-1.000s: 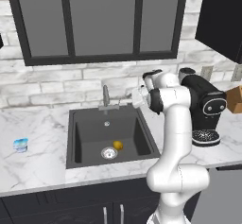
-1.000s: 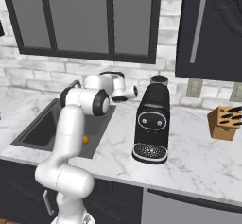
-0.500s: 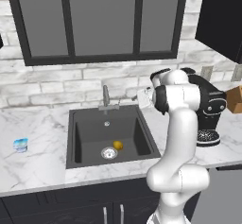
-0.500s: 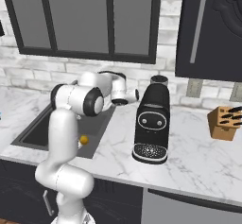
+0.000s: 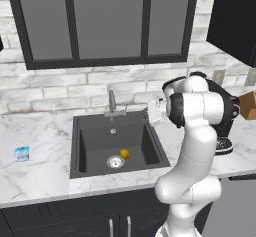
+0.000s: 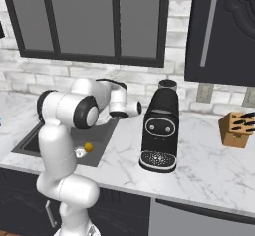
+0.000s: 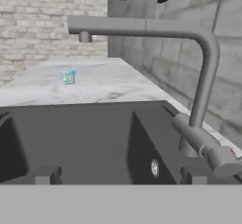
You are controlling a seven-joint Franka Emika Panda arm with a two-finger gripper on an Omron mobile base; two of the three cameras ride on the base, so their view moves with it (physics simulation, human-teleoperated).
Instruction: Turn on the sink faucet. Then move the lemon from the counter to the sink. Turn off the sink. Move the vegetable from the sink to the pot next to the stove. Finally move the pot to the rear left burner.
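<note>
Right of the sink faucet [image 5: 113, 106], fingers [image 5: 156, 112] farther back

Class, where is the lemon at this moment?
In the left base view the lemon lies on the floor of the sink, just right of the drain ring and in front of the sink faucet.

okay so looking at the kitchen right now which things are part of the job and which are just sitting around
Part of the job:
- sink faucet
- lemon, lying in the sink beside the drain
- counter
- hand, open, right of the faucet

Just sitting around:
- blue-and-white cup on the counter, left of the sink
- coffee machine
- knife block
</note>
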